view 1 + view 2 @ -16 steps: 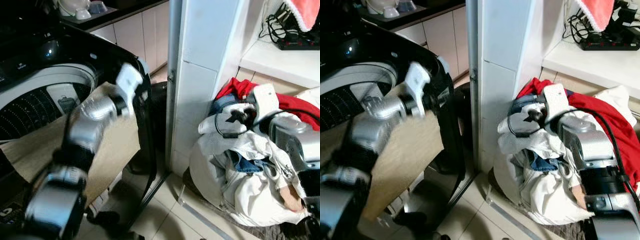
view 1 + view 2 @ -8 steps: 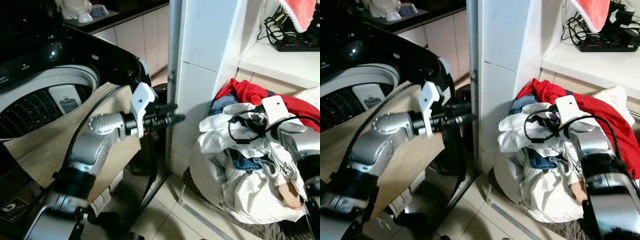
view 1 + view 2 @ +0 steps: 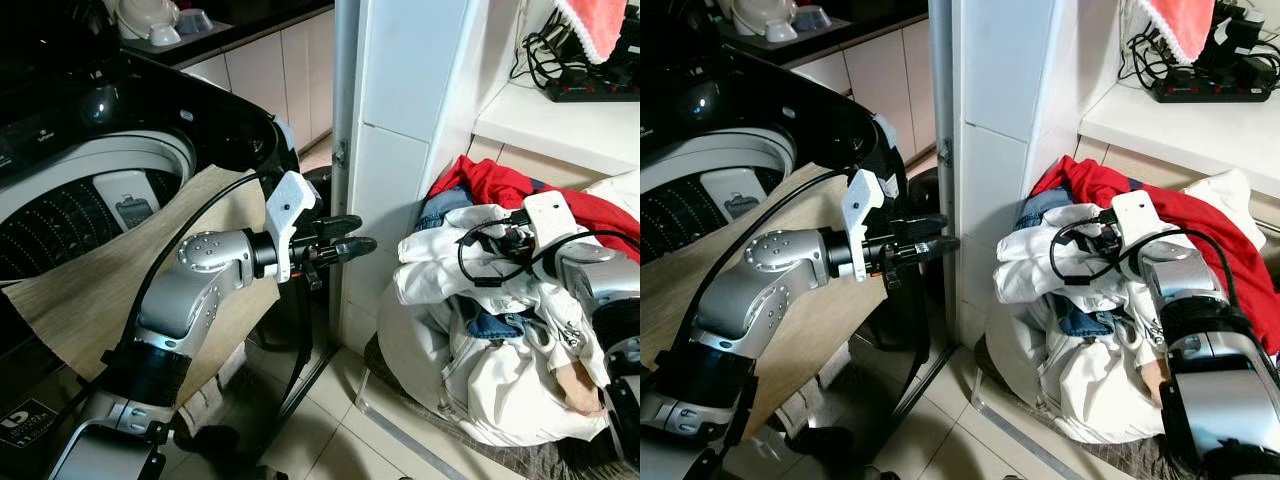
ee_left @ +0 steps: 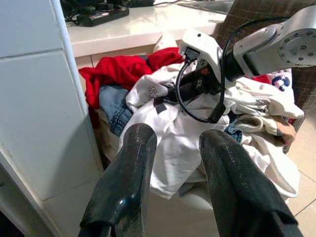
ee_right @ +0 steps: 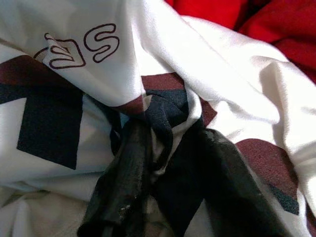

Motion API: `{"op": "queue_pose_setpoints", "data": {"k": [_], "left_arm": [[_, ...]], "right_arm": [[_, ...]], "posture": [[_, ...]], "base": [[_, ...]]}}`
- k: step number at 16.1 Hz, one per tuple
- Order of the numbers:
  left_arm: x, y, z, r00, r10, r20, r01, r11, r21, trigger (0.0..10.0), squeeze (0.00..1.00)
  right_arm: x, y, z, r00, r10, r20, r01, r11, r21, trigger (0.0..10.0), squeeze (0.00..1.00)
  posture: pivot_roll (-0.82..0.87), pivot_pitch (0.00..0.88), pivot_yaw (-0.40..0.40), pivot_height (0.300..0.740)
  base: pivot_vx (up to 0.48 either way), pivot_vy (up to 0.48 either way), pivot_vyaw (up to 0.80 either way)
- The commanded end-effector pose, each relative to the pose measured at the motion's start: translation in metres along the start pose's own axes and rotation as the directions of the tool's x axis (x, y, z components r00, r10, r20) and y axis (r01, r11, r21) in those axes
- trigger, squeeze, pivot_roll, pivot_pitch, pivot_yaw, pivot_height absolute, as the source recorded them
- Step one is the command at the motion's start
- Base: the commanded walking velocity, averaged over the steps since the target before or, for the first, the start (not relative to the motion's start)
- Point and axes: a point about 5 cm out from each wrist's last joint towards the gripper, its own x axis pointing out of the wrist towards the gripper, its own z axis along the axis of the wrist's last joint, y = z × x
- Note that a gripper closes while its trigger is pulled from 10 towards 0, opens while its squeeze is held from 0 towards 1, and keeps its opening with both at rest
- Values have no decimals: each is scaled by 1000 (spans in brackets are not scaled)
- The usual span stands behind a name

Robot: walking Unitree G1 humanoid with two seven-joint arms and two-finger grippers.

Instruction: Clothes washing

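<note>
Left eye view starts at the far left with the black top-loading washing machine [image 3: 150, 110], its grey drum rim showing and a beige woven cloth [image 3: 90, 290] draped over its front edge. Across that cloth reaches the left gripper [image 3: 345, 245], held in mid-air with its two black fingers parted and nothing between them — it points toward the white tiled pillar [image 3: 410, 150], which stands between the machine and the laundry. Right of the pillar, on a dark woven seat under a white shelf [image 3: 560, 125] carrying a black power strip [image 3: 590, 90], sits the heap of clothes [image 3: 480, 340]: mostly crumpled white garments, a red garment [image 3: 500, 185] at the back, a bit of blue denim [image 3: 440, 210] near the pillar. The right gripper [image 3: 500, 245] is down on top of the heap — its wrist view shows the fingers [image 5: 128, 163] open around a fold of a white printed shirt [image 5: 197, 54] with dark blue and maroon patches
</note>
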Motion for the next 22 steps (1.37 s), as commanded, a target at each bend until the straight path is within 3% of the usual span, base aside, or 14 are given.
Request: {"op": "queue_pose_setpoints", "data": {"k": [1, 8, 12, 14, 15, 16, 17, 18, 19, 21, 22], "left_arm": [[-2, -2, 3, 1000, 2, -4, -2, 1000, 12, 10000, 0], [-1, -2, 2, 1000, 6, -13, -5, 1000, 14, 10000, 0], [-2, -1, 3, 1000, 21, -6, -21, 1000, 23, 10000, 0], [-2, 1, 5, 999, 39, 7, -39, 999, 25, 10000, 0], [-1, 4, 9, 997, 71, 41, -72, 997, 27, 10000, 0], [-1, 5, 11, 996, 79, 48, -80, 996, 28, 10000, 0], [0, 9, 22, 985, 116, 124, -118, 993, 5, 10000, 0], [1, 10, 29, 977, 126, 172, -125, 992, -16, 10000, 1000], [3, 7, 46, 962, 98, 256, -96, 995, -21, 10000, 1000], [11, -3, 61, 948, 36, 318, -37, 999, -4, 10000, 1000], [13, -5, 62, 947, 23, 320, -24, 1000, 0, 10000, 1000]], "right_arm": [[-1, -3, 1, 1000, -3, -3, 3, 1000, -3, 0, 0], [-3, -6, 6, 1000, 12, 17, -12, 1000, -15, 0, 0], [-14, -11, 27, 991, 57, 125, -58, 998, 3, 0, 0], [-21, -9, 37, 976, 119, 184, -126, 992, 24, 0, 0], [-32, -6, 49, 943, 206, 260, -223, 974, 41, 0, 0], [-35, -6, 51, 935, 221, 276, -242, 969, 41, 0, 0], [-50, -4, 65, 884, 297, 362, -321, 947, 5, 0, 0], [-58, -4, 72, 851, 330, 409, -356, 934, -13, 0, 0], [-79, -1, 87, 764, 402, 506, -432, 900, -63, 0, 0], [-106, 6, 107, 615, 493, 615, -533, 835, -136, 0, 0], [-111, 9, 111, 583, 512, 631, -553, 819, -153, 0, 0]], "posture": [[-125, 0, 67, 740], [-130, 0, 69, 740], [-132, 0, 69, 740], [-132, 0, 69, 740], [-132, 0, 68, 740], [-133, 0, 69, 740], [-133, 0, 69, 740], [-133, 0, 69, 740], [-138, 0, 69, 740], [-140, 0, 69, 740], [-140, 0, 69, 740]], "base": [[0, 0, 0], [0, 0, 0], [0, 0, 0], [0, 0, 0], [0, 0, 0], [0, 0, 0], [0, 0, 0], [0, 0, 0], [0, 0, 0], [0, 0, 0], [0, 0, 0]]}}
